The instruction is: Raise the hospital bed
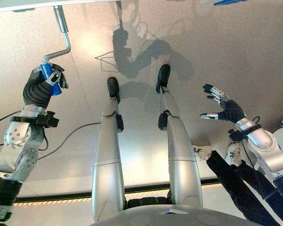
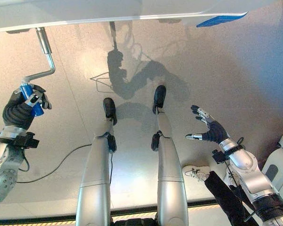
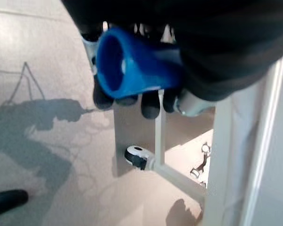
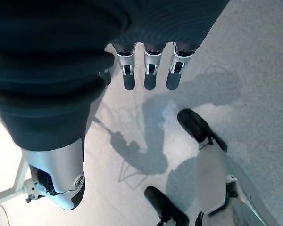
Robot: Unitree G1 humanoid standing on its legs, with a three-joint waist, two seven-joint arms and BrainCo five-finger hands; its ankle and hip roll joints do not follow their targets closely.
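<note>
cranking stage: left hand on the blue handle, bed not yet judged raised

gripping the blue crank handle (image 1: 48,75) is where i have the left hand (image 1: 41,87) at this moment, its fingers curled round the grip at the far left of the scene. in the left wrist view the open end of the handle points at the camera with dark fingertips (image 3: 150,106) wrapped beneath it. from the grip a bent metal crank rod (image 1: 62,29) runs up and away to the underside of the hospital bed (image 2: 108,12), whose pale edge spans the far side of the scene. past the hand i can also see a bed leg with a caster (image 3: 137,157) resting on the floor.

my right hand (image 2: 210,130) hangs free at the right, well apart from the crank, fingers spread wide and holding nothing. a person's dark-clad legs and a white shoe (image 2: 196,172) are near it, at the near right.

as i read it, the grasp is made and the step in hand is the turning itself. the next move calls for sweeping the grip in a circle about the rod's axis, keeping the wrist loose so the handle does not slip out, and keeping the grip firm through the bottom of the swing.

no containers are anywhere here, so nothing to report on contents.
</note>
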